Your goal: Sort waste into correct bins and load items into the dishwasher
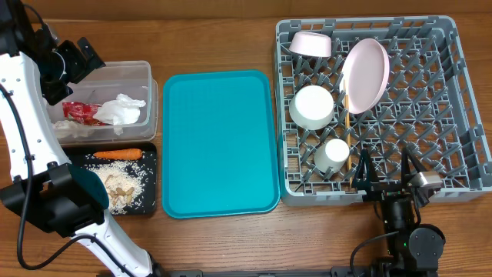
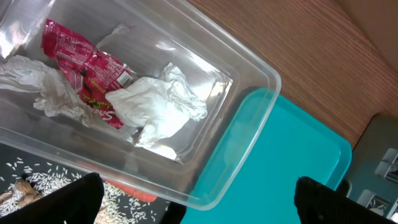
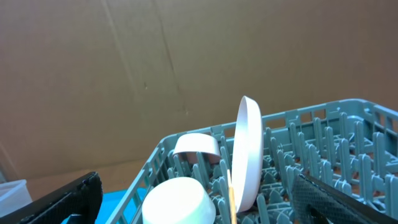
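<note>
We've got a wooden table [image 1: 223, 35] filling the overhead view, warm brown, its grain running side to side. Ahead of the left fingers [image 2: 68, 202], up and off to their right, there's that same wood, reddish and evenly lit, with only soft shadows on it. Now over to the right fingers [image 3: 62, 199]: above and beyond them stands a plain brown panel [image 3: 93, 81], cardboard by the look of it, with two faint slanting creases and a few scuffs. The light on it is flat and dull.

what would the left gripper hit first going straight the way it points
Probably the crumpled white tissue in the clear tub, though the tub's near rim could come first; depth is unclear.
</note>
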Tool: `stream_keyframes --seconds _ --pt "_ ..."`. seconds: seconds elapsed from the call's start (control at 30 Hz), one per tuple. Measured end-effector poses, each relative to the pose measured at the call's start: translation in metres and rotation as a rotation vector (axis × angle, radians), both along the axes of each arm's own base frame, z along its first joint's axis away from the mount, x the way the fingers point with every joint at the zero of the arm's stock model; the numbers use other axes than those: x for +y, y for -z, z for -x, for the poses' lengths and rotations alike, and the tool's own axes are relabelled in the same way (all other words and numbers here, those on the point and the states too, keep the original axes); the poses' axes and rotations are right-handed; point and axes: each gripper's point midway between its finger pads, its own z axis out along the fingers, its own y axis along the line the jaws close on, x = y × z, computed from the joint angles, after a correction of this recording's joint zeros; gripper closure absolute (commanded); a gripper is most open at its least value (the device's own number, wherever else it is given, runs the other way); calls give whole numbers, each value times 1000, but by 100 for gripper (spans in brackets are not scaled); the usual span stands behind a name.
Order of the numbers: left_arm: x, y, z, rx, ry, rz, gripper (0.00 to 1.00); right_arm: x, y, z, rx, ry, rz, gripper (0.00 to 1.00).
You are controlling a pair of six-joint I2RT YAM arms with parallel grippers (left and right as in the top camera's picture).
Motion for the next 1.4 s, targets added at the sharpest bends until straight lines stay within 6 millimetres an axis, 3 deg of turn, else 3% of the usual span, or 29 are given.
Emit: stream_keyframes --seconds 0.1,0.3,1.4 --pt "0 0 0 0 0 0 0 0 7 -1 27 -2 1 0" --pt "0 0 0 0 0 0 0 0 44 -3 178 0 38 0" --pt "0 0 0 0 0 0 0 1 44 -3 173 -1 82 0"
